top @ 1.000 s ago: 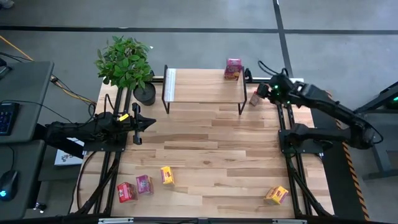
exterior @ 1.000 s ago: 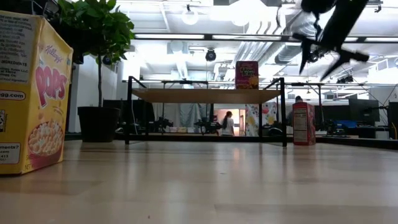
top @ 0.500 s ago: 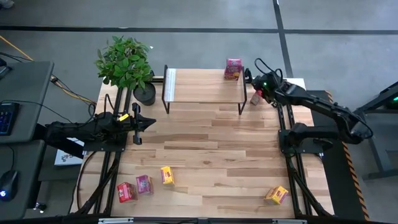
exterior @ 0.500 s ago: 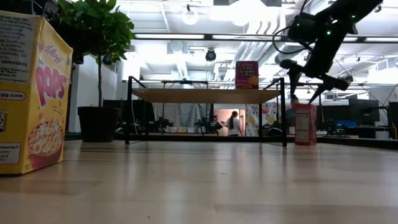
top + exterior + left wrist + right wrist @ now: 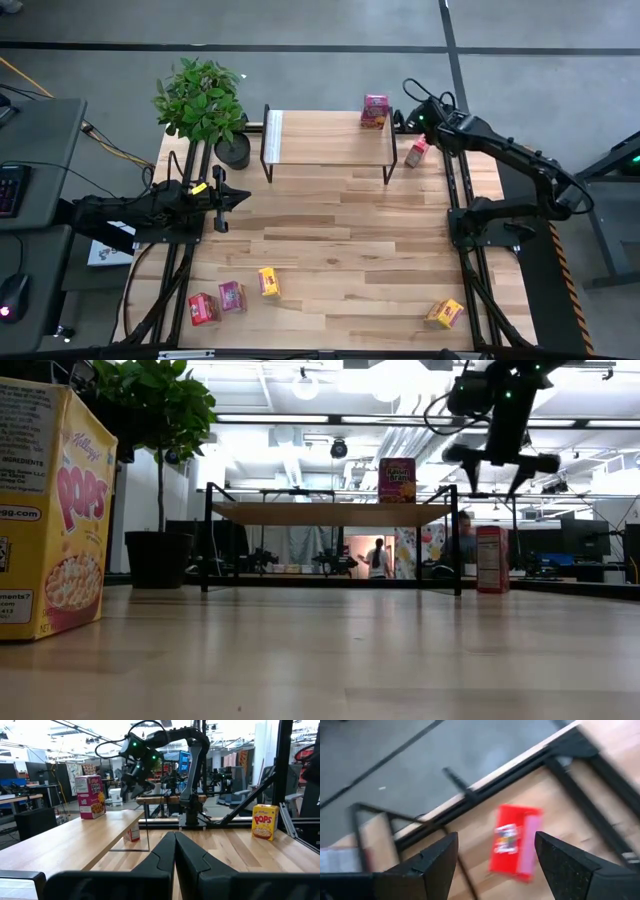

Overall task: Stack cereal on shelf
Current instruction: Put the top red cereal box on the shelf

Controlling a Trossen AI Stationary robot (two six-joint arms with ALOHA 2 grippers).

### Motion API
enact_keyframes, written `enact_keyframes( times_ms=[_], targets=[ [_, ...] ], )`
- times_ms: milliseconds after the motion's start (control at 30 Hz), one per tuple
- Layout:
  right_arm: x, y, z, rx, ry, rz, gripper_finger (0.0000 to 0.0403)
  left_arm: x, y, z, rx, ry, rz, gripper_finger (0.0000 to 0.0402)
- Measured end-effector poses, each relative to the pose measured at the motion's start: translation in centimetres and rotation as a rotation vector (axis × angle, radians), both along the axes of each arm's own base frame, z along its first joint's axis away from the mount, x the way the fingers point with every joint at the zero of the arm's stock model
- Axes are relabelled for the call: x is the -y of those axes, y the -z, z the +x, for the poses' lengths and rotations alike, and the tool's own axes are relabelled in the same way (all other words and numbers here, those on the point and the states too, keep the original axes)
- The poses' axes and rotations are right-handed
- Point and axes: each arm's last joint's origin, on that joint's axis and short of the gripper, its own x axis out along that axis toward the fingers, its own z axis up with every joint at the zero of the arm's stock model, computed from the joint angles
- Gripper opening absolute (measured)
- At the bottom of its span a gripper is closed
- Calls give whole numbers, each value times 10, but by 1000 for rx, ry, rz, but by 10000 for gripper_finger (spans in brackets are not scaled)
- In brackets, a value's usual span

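Note:
The shelf (image 5: pixel 325 140) stands at the table's far side, and a pink cereal box (image 5: pixel 375 110) stands upright on its top at the right end. To the right of the shelf, a red cereal box (image 5: pixel 417 152) stands upright on the table. My right gripper (image 5: pixel 495 470) hovers open above this red box (image 5: pixel 515 842), slanting down and clear of it. At the table's left, my left gripper (image 5: pixel 238 197) stays shut and holds nothing. Red (image 5: pixel 203 308), pink (image 5: pixel 232 296) and yellow (image 5: pixel 268 282) boxes lie near the front left. Another yellow box (image 5: pixel 445 313) lies at the front right.
A potted plant (image 5: pixel 205 105) stands at the far left corner beside the shelf. The middle of the wooden table (image 5: pixel 330 230) is bare. Black arm frames run along the left and right table edges.
My right gripper has swung toward the table's left and far edge and tipped further down. It now hangs over the red box by the shelf's right legs and stays open. The boxes have not moved.

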Motion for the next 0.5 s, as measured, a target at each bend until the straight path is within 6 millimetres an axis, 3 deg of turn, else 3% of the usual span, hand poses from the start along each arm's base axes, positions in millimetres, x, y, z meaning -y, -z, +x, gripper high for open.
enact_keyframes(
  times_ms=[167, 500],
  targets=[
    [4, 12, -3, -70, 36, 51, 257, 0, 0, 0, 0, 0, 0, 0],
    [18, 34, 11, -64, 59, 90, 257, 0, 0, 0, 0, 0, 0, 0]
  ],
)
